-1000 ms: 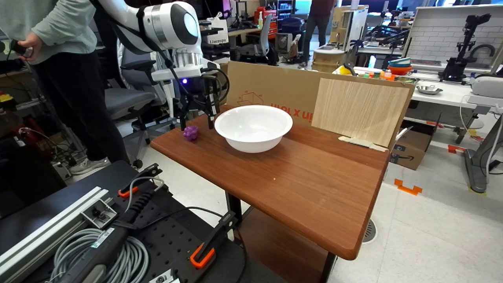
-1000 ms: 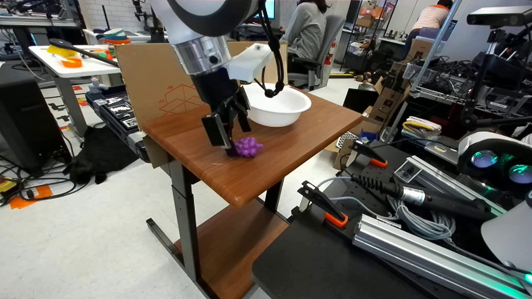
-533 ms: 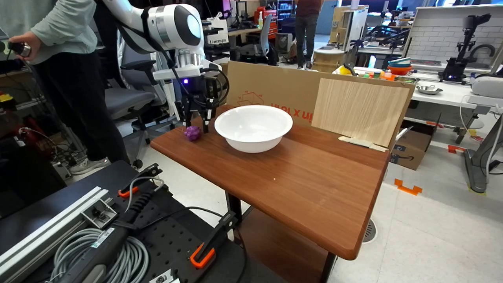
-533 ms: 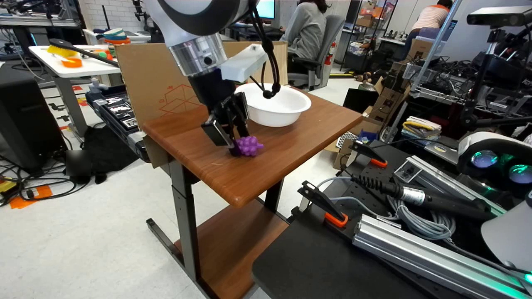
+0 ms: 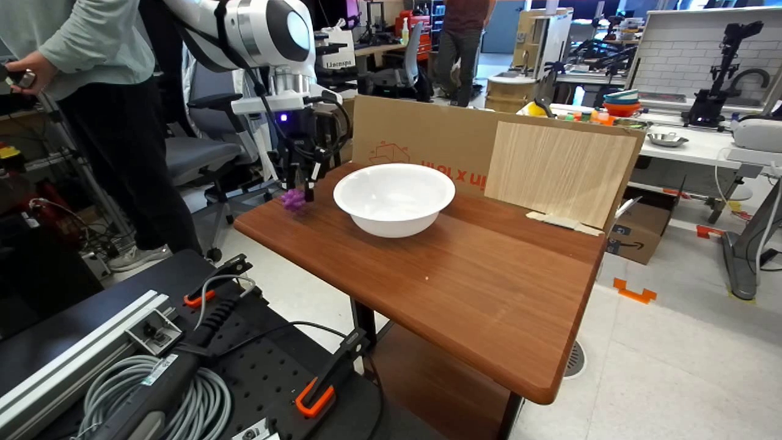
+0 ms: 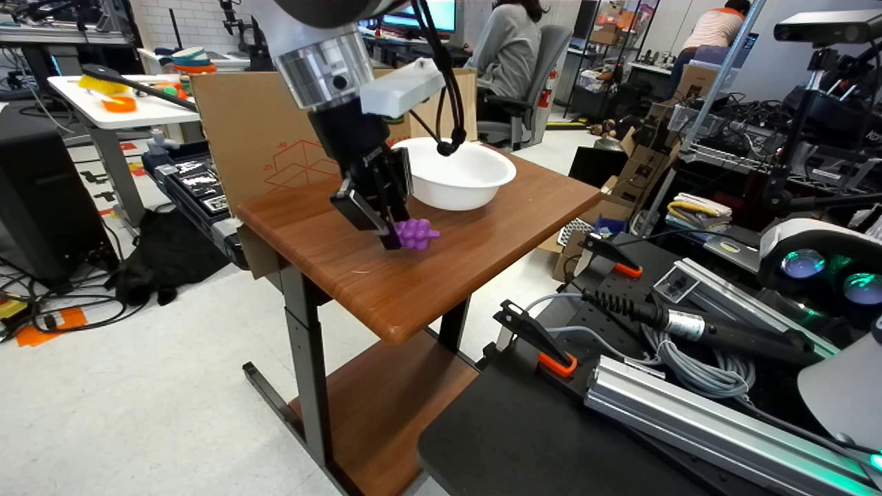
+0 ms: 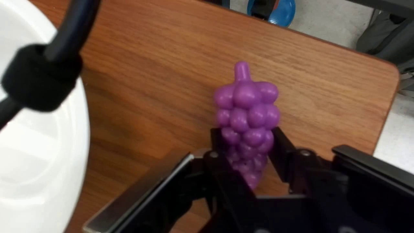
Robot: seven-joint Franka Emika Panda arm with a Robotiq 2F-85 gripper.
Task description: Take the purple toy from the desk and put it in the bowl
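The purple toy (image 7: 245, 97), a grape-like cluster with a short stem, is clasped in the wrist view between the black fingers of my gripper (image 7: 247, 137). The fingers touch it on both flanks of its narrower half, and its tip lies deeper between them. In both exterior views the toy (image 5: 292, 200) hangs at the fingertips, seemingly just over the brown desk (image 5: 464, 275) near one corner; the gap beneath is hard to judge. The white bowl (image 6: 463, 180) stands on the desk close beside the gripper, and its rim (image 7: 84, 129) shows at the left of the wrist view.
A cardboard panel (image 5: 427, 134) with a pale wooden board (image 5: 559, 171) rises along one desk edge. A dark cable (image 7: 72, 29) crosses the wrist view over the bowl. Nearby is a black pegboard table (image 5: 275, 366) with clamps and coiled cable.
The gripper's fingers have come together from wide apart and now hold the purple toy. Arm and toy have risen slightly in both exterior views. The bowl has stayed put.
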